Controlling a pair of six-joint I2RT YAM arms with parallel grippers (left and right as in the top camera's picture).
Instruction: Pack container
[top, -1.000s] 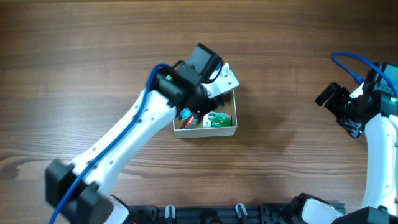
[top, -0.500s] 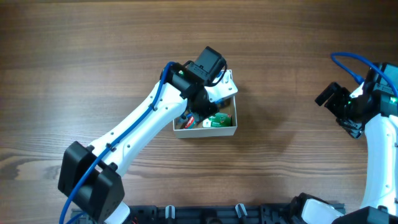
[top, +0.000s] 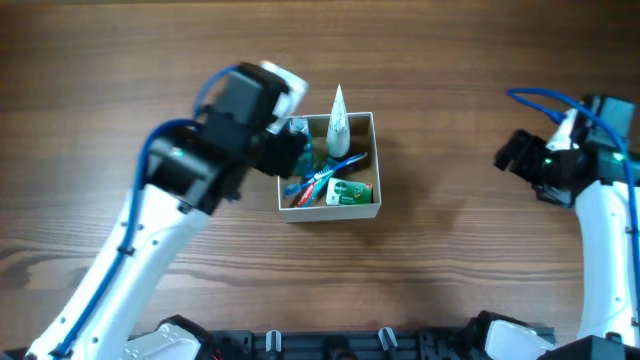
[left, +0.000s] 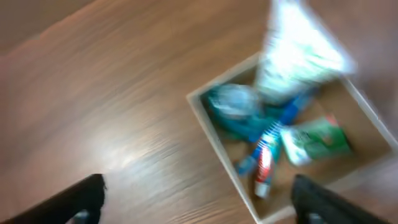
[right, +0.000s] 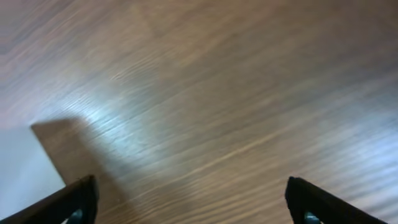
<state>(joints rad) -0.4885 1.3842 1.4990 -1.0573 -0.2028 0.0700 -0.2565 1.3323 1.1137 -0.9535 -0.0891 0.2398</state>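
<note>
The container (top: 378, 170), a shallow white-walled box with a tan inside, sits mid-table. In it are a white tube (top: 338, 122) leaning over the back rim, a teal round item (top: 299, 128), a red-and-blue tube (top: 312, 187) and a green packet (top: 351, 192). My left gripper (top: 285, 155) hovers at the box's left edge. The blurred left wrist view shows the container (left: 205, 121) below the left gripper (left: 199, 205), which is open and empty; the white tube (left: 292, 56) lies free. My right gripper (top: 520, 160) is far right, and in its wrist view the right gripper (right: 193, 202) is open over bare wood.
The wooden table (top: 150, 50) extends around the box on all sides. A black rail (top: 380, 340) runs along the front edge. A blue cable (top: 540, 100) loops over the right arm.
The left gripper has opened, let go of the white tube in the box, and drawn back up and left. The right arm has barely moved.
</note>
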